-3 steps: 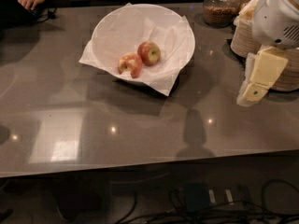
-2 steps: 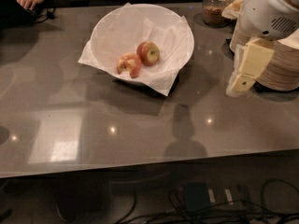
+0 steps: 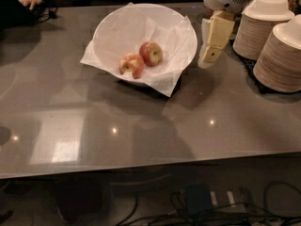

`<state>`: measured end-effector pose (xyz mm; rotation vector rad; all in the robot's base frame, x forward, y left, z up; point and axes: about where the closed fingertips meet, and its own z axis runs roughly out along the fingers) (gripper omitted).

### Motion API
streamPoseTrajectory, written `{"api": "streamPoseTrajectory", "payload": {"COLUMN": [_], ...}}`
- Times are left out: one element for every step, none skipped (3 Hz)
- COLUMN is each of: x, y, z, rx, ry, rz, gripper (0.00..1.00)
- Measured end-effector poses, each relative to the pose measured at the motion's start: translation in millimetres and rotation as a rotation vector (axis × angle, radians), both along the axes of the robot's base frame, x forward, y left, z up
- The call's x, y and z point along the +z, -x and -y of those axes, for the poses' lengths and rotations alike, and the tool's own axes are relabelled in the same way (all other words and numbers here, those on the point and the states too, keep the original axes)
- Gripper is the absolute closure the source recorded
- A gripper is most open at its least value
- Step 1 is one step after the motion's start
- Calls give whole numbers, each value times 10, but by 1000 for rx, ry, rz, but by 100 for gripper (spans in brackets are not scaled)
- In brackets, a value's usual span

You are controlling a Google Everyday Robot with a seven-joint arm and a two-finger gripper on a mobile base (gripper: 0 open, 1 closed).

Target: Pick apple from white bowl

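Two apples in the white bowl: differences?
The apple is whole, red-skinned; the bitten apple shows pale flesh. The apple sits right of the bitten apple, farther back. Both lie in the white bowl. The gripper hangs outside its right rim.

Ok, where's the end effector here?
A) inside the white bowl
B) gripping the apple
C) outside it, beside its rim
C: the end effector hangs outside the white bowl, beside its rim, toward the stacked bowls; the apple lies untouched inside.
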<state>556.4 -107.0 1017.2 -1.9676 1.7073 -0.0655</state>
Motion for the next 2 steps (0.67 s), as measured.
{"api": "streamPoseTrajectory", "payload": {"x": [-27, -122], "y": [-282, -565], "z": [-255, -460], "rx": [95, 144], "ry": [5, -9], "rz": [6, 11], "gripper": [0, 0]}}
